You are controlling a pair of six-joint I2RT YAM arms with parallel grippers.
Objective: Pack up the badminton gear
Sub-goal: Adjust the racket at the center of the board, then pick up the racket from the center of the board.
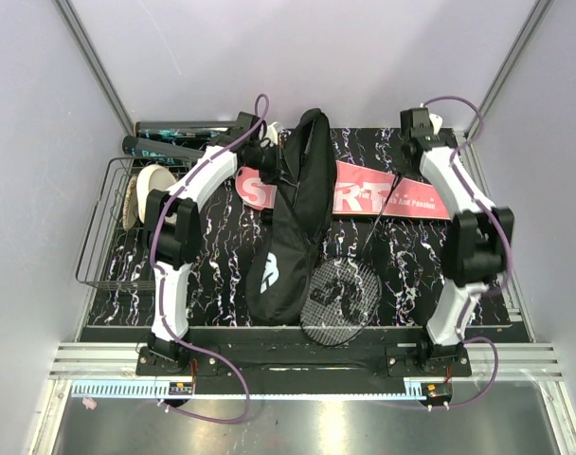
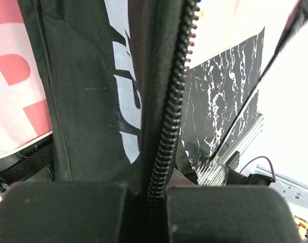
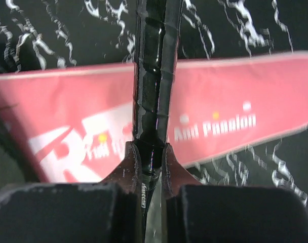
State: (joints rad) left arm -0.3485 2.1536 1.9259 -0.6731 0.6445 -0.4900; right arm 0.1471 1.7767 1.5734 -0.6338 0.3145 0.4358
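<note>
A black marbled mat covered the table and filled the middle of the overhead view. The two arms rose from its bottom edge, one at each side.

The black bag was the biggest piece of gear. It lay lengthwise from the upper centre of the frame to the lower centre, with white lettering on its lower half. It crossed over the pink case, which stretched flat from left to right across the upper middle of the mat and showed on both sides of the bag.

The racket had its round head at the lower centre, against the right side of the bag's lower end and reaching the mat's bottom edge. Its thin shaft slanted up and to the right over the case.

A wire basket stood at the left edge of the mat with a cream disc inside it. A dark tube lay just above the basket in the upper left.

The left gripper was at the bag's upper end. In its wrist view the fingers were clenched on the bag's edge, and the zipper ran up out of the narrow gap between them.

The right gripper was over the right part of the case. It was clamped on the racket's handle, a glossy black wrapped grip that ran straight up that frame across the pink case.
</note>
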